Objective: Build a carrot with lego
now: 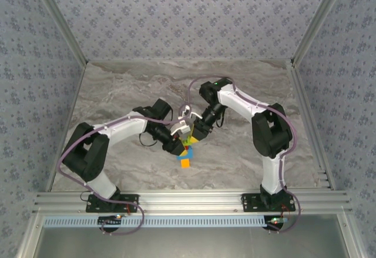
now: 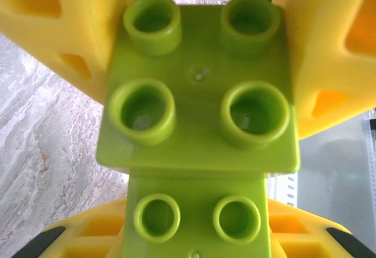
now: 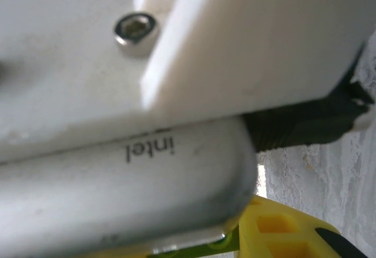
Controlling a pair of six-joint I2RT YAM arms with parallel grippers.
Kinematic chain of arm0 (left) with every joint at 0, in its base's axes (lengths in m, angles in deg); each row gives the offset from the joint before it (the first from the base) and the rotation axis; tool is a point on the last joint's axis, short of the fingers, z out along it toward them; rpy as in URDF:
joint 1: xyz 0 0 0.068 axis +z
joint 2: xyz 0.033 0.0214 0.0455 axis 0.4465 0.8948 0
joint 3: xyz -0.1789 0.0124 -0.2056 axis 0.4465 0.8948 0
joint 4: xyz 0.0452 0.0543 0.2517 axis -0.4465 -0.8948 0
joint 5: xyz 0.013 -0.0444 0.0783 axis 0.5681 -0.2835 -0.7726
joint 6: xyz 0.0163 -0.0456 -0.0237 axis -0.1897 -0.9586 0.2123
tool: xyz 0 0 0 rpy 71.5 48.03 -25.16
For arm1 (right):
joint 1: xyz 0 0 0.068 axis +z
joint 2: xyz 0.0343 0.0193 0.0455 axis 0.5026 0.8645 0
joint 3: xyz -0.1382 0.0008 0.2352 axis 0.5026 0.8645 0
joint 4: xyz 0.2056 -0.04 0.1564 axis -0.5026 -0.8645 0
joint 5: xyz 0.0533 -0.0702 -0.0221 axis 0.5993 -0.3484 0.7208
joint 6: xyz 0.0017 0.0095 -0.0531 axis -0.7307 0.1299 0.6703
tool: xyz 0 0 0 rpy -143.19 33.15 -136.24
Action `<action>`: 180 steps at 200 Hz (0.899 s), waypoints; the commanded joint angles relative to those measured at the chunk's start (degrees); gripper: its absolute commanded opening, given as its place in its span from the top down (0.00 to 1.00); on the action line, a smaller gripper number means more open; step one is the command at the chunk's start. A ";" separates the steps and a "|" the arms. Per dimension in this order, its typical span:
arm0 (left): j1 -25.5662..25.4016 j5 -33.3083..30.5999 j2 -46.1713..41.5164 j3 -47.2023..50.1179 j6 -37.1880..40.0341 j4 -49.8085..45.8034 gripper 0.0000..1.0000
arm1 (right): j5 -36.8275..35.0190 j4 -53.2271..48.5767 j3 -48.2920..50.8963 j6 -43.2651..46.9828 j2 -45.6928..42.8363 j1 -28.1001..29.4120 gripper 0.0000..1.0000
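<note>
Grips the carrot (image 1: 186, 154) at its lime-green end with the left claw, out over the middle of the marbled table (image 1: 117, 93). Clamps the left gripper (image 2: 197, 240) shut on the lower lime-green brick (image 2: 197, 220) — with yellow fingers (image 2: 88, 234) pressed to either side. Opens the right gripper around the upper lime-green brick (image 2: 200, 76), from the far side, directly opposite the left. Has the blue and orange bricks sticking out past the claws toward the arm bases. Cannot tell whether the orange tip (image 1: 185, 163) touches the table. Puts the left wrist's silver camera housing (image 3: 117, 199) right against the right wrist lens, one yellow finger just below.
</note>
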 commanded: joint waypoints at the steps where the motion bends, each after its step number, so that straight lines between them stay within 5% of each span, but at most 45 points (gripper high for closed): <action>1: 2.77 0.95 -2.35 -3.54 -1.23 6.35 1.00 | -5.63 -5.61 0.74 -2.51 -0.02 1.17 0.64; 47: 2.76 1.12 -1.80 -3.81 -1.08 6.05 1.00 | -3.93 3.46 1.53 -6.46 -7.08 -2.16 0.29; 80: 2.72 0.19 -1.59 -3.49 -1.34 6.39 1.00 | -4.59 14.34 4.79 -12.86 -14.12 -5.48 0.22; 113: 2.69 -3.26 -0.75 -3.55 -3.22 8.01 0.99 | -19.31 25.68 7.98 -24.68 -19.21 -8.59 0.22; 130: 2.74 -11.70 -0.57 -3.37 -7.17 11.11 0.96 | -30.29 30.63 9.25 -32.35 -20.49 -10.98 0.22; 157: 2.74 -34.12 -1.89 -2.76 -17.95 17.72 0.95 | -54.39 38.29 13.77 -47.51 -23.26 -12.20 0.23; 180: 2.77 -48.94 -5.31 -2.24 -29.03 19.90 0.93 | -61.02 44.91 20.87 -53.65 -25.90 -12.24 0.22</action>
